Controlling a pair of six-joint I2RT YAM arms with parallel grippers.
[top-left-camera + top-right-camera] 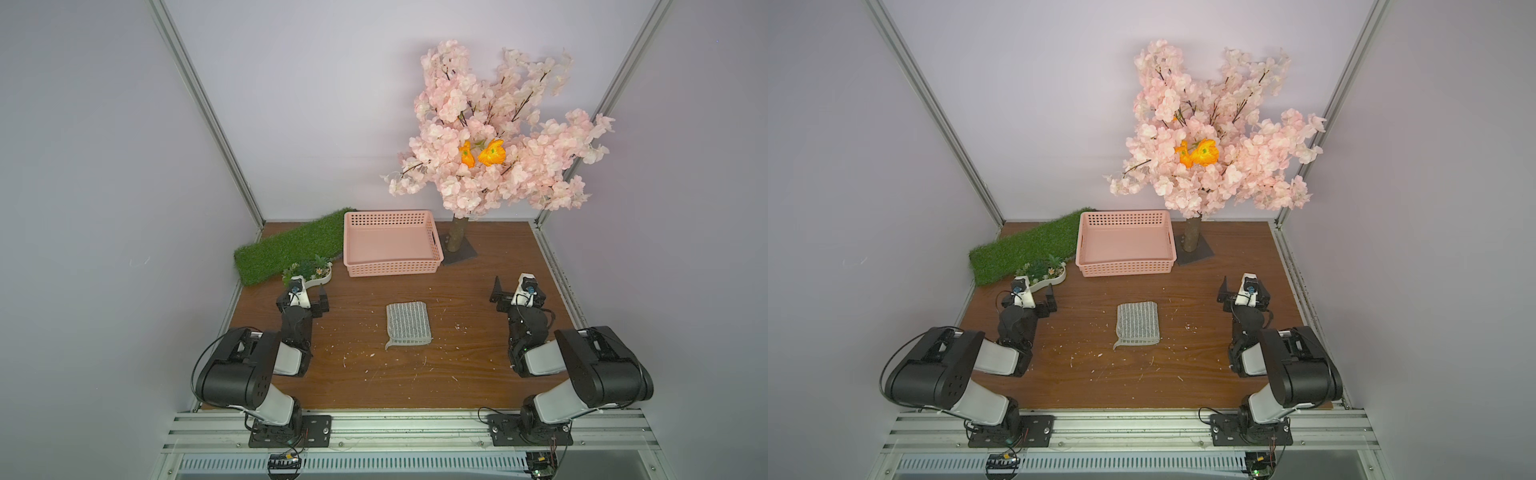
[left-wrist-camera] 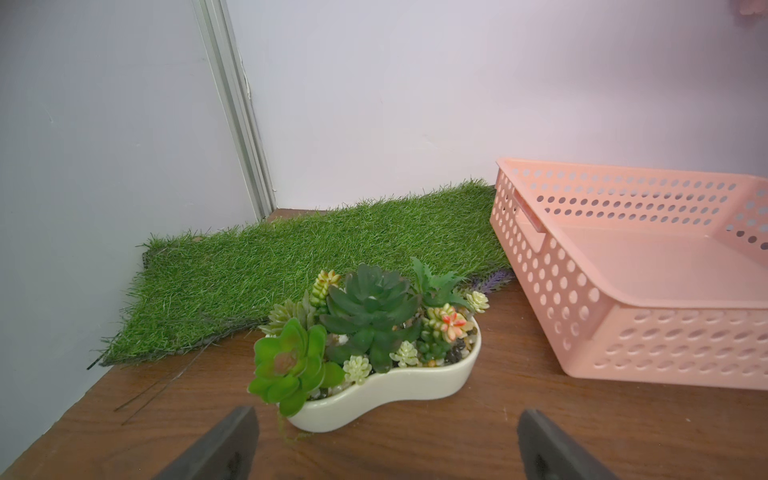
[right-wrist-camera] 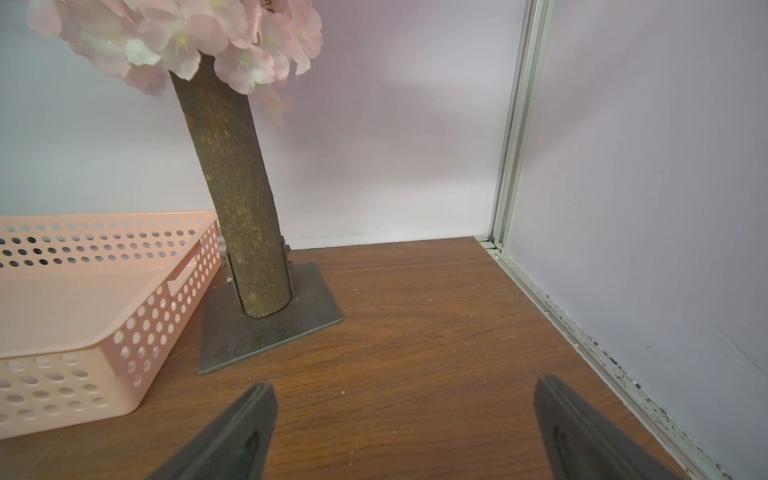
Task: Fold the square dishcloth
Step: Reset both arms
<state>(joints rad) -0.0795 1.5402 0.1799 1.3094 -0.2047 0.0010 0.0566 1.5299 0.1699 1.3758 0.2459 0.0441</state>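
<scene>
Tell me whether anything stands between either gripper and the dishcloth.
Nothing visible does. Only bare table with scattered flecks lies between the dishcloth and the open left gripper, and likewise the open right gripper. Planter and basket sit farther back.

The left arm [image 1: 245, 374] and right arm [image 1: 598, 365] pair glossy black joint housings with white links; thin black cables [image 1: 195, 370] loop alongside. The left gripper [image 2: 386, 415] and right gripper [image 3: 407, 384] carry matte dark-grey wedge fingers [image 3: 232, 436].
</scene>
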